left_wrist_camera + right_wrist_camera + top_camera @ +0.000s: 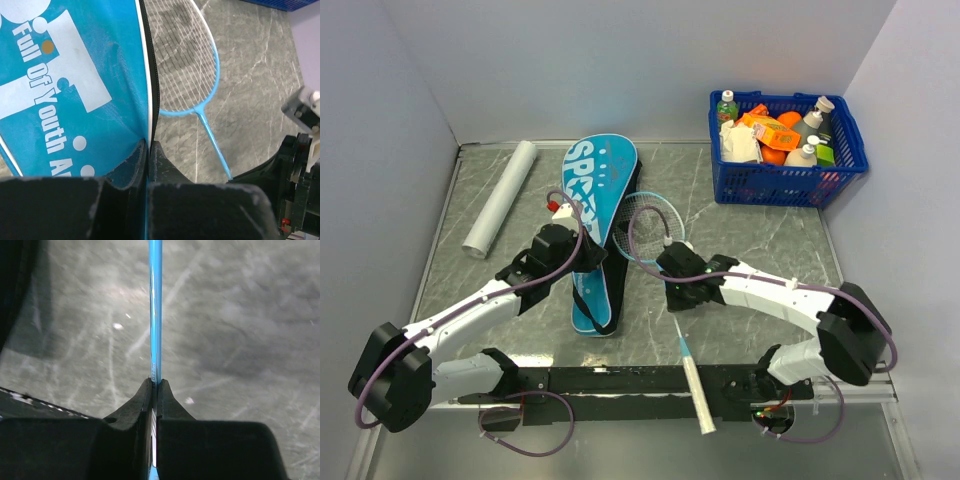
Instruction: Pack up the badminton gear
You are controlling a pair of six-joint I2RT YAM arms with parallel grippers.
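The teal bag [595, 215] lettered SPORT lies lengthwise in the middle of the table. My left gripper [590, 252] is shut on the bag's zipped right edge [149, 100]. One light-blue racket lies to the right of the bag, with its strung head [645, 225] beside the bag and its white handle [698, 395] over the near rail. My right gripper [672, 298] is shut on the racket's thin blue shaft [155, 315] just above the table. The head also shows in the left wrist view [180, 60]. A second racket and the shuttlecock are not in view.
A white rolled tube [500, 197] lies at the back left. A blue plastic basket [788, 182] full of groceries stands at the back right corner. Grey walls close in the table on the left, back and right.
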